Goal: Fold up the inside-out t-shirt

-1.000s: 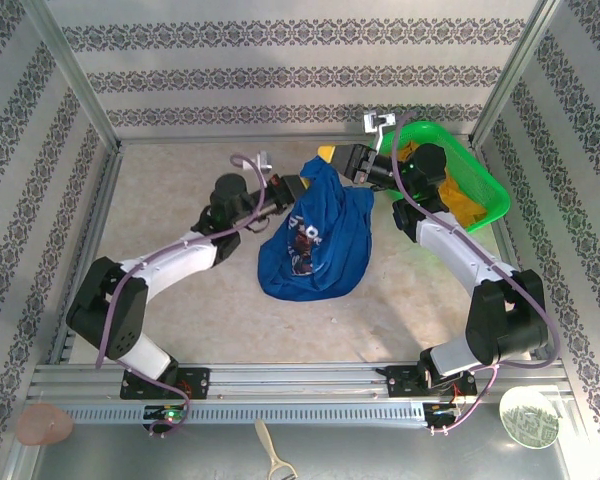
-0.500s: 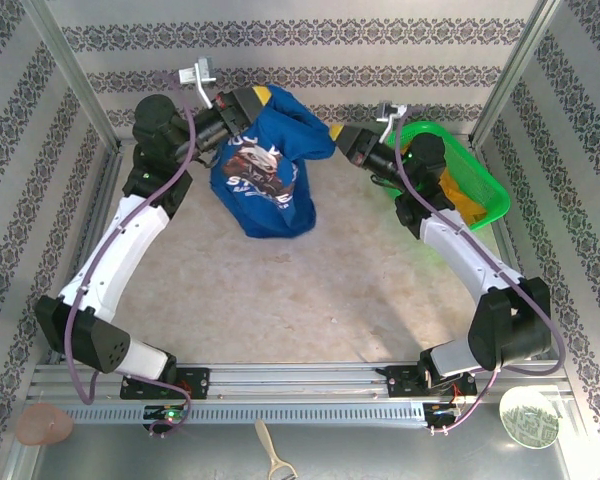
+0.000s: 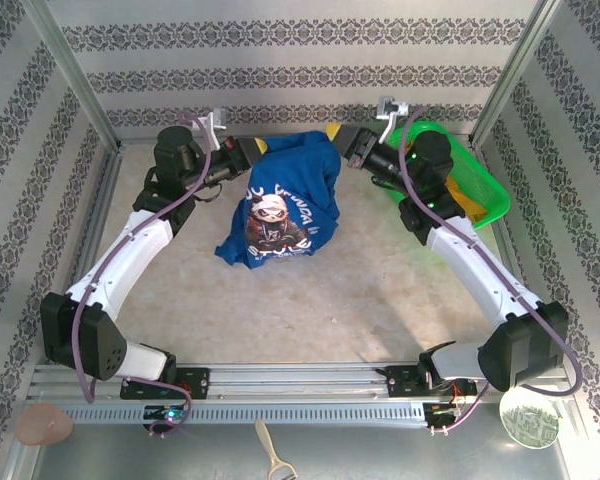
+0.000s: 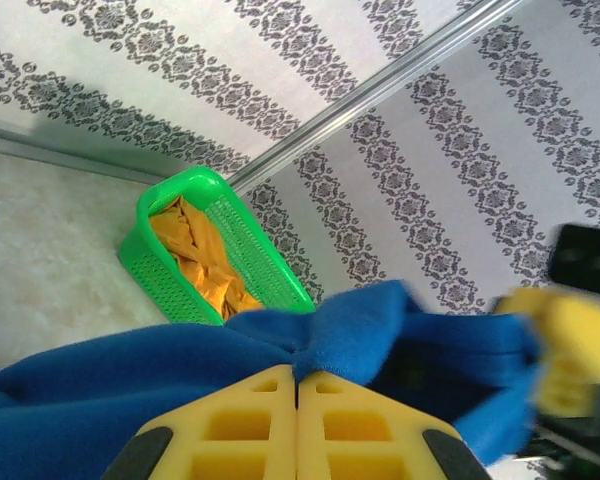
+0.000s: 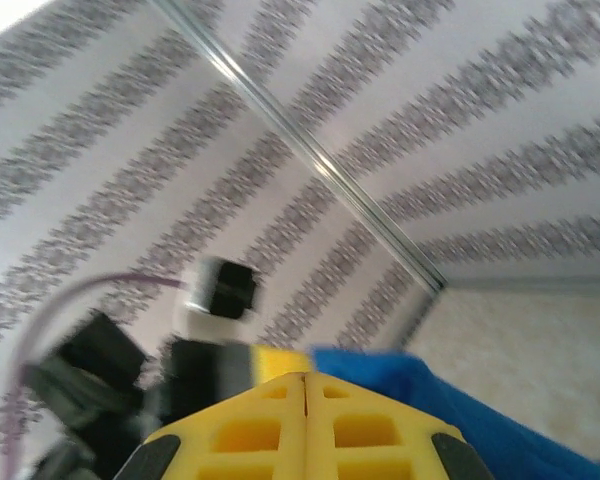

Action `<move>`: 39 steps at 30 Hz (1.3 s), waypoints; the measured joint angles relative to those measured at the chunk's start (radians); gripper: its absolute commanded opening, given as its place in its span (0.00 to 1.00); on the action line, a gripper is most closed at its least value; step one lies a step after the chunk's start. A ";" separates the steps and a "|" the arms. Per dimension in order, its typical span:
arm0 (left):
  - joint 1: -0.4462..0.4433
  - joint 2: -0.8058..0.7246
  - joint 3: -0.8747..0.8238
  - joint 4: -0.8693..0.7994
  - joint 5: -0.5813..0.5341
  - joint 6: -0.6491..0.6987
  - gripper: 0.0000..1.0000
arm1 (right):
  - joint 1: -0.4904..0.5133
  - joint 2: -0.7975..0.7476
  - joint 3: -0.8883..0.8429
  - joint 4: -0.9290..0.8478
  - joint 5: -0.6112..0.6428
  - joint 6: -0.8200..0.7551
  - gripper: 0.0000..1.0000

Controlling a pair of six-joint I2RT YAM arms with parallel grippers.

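Both my hands are clamped shut on the inside-out t-shirt (image 3: 280,205). My left gripper (image 3: 248,152) pinches one end of its upper edge and my right gripper (image 3: 342,138) the other. A second ago my hands were close together and the shirt hung between them as a bunched lump. Half a second ago it was swung off toward my left side. Now my hands are drawn a little apart, and the cloth hangs still bunched below them, with its lower part resting on the table (image 3: 380,280). I judge the shirt is not yet spread enough to be laid flat, and no fold has been made yet.

The overhead view shows the shirt's whole shape and a printed picture with white lettering facing up. The wrist cameras see none of this.

My left wrist view shows what the overhead cannot: my yellow fingers (image 4: 250,430) pressed flush, with blue fabric (image 4: 380,320) gathered at their tips. Beyond them is the green basket (image 4: 255,255) holding an orange garment (image 4: 195,265).

My right wrist view shows my closed right gripper (image 5: 307,378), with blue cloth (image 5: 480,420) trailing off to one side.
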 measured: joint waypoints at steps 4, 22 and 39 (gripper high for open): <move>0.006 -0.030 0.003 0.000 0.006 0.004 0.08 | 0.001 0.008 -0.067 -0.037 0.017 0.000 0.00; -0.115 -0.245 -0.285 -0.030 -0.155 0.121 0.80 | 0.172 0.037 0.359 -0.323 0.215 -0.164 0.00; -0.521 -0.140 -0.106 -0.013 -0.574 0.338 0.87 | 0.313 0.187 0.808 -0.578 0.401 -0.367 0.00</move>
